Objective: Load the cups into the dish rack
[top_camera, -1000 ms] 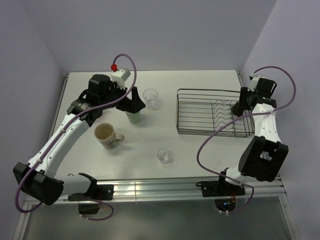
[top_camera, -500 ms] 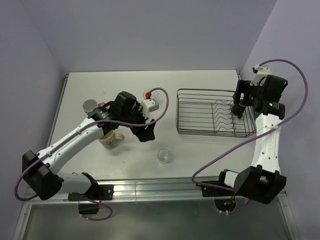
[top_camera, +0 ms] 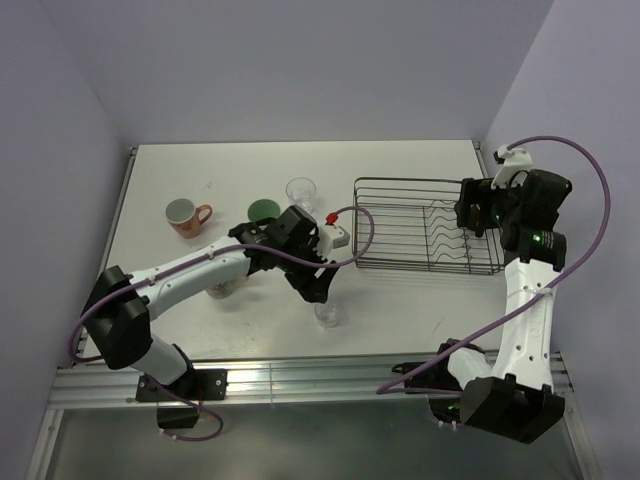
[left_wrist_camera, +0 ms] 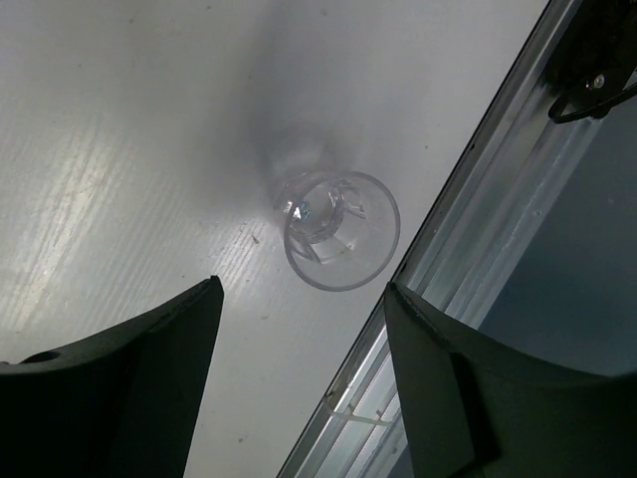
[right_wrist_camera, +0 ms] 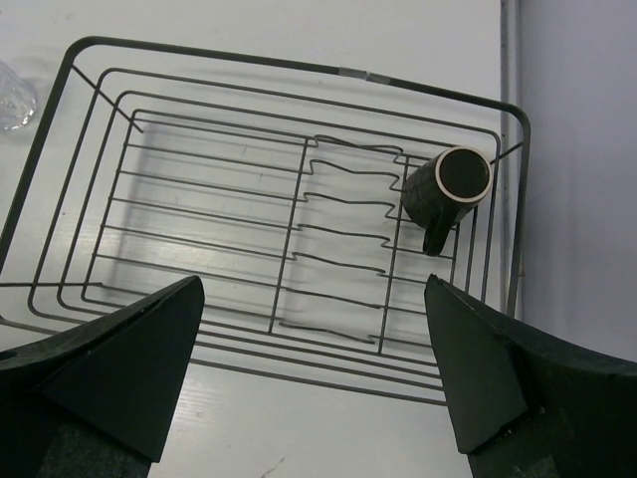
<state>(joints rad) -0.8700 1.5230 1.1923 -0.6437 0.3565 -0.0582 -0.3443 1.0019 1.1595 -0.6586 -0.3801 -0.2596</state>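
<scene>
White tabletop (top_camera: 400,300), lilac walls. Left gripper (left_wrist_camera: 301,289) hangs over a clear glass (left_wrist_camera: 341,231) near the table's 6 o'clock edge, fingers apart and not touching it. Right gripper (right_wrist_camera: 311,284) is spread wide above the black wire dish rack (right_wrist_camera: 294,229). A small dark brown handled cup (right_wrist_camera: 446,184) sits mouth down in the rack's 2 o'clock corner (wrist view). Green tumbler (top_camera: 264,210), second clear glass (top_camera: 300,190) and pinkish mug (top_camera: 183,215) stand at the rack's 9 o'clock.

Black wire dish rack (top_camera: 395,230), centre right: dark brown handled cup (right_wrist_camera: 448,186) mouth-down at its right end. Left of centre, upright: pinkish mug (top_camera: 186,215), green tumbler (top_camera: 264,211), clear glass (top_camera: 300,190). Below centre: second clear glass (left_wrist_camera: 341,229), upright.
</scene>
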